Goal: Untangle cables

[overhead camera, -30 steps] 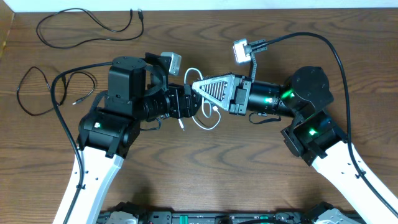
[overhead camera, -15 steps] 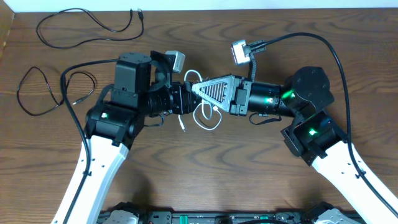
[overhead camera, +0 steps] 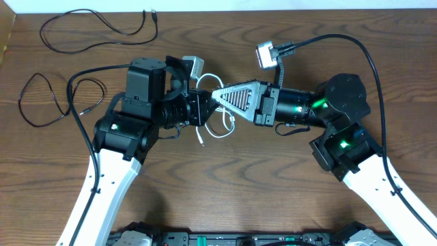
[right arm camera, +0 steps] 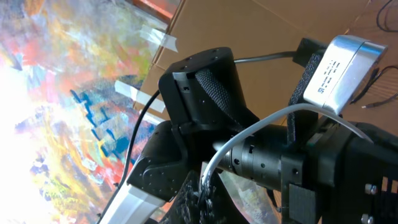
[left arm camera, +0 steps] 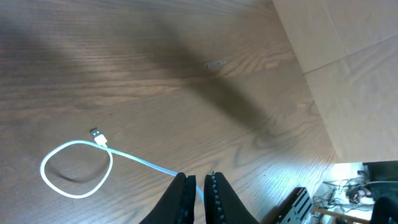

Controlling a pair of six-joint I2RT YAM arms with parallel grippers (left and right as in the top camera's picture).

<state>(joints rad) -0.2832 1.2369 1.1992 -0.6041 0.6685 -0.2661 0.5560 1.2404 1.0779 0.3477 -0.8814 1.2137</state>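
Observation:
The white cable [overhead camera: 217, 136] hangs looped in the air between my two arms, and both grippers hold it. In the left wrist view the white cable [left arm camera: 134, 158] runs from a loop and its small plug [left arm camera: 97, 135] into my left gripper [left arm camera: 200, 178], which is shut on it. In the right wrist view it arches up as a white cord [right arm camera: 292, 112] out of my right gripper [right arm camera: 204, 186], also shut on it. From overhead, the left gripper [overhead camera: 207, 109] and right gripper [overhead camera: 215, 96] nearly touch. Two black cables [overhead camera: 126, 34] [overhead camera: 20, 102] lie apart at the far left.
The thick black arm cables trail over the table, one on the left [overhead camera: 75, 78] and one arching over the right arm [overhead camera: 365, 58]. A grey camera block [overhead camera: 266, 55] sticks out behind the right wrist. The table's back edge [overhead camera: 273, 9] runs along the top.
My left gripper has shut on the white cable and its arm has shifted only slightly. The white loop has been drawn in a little.

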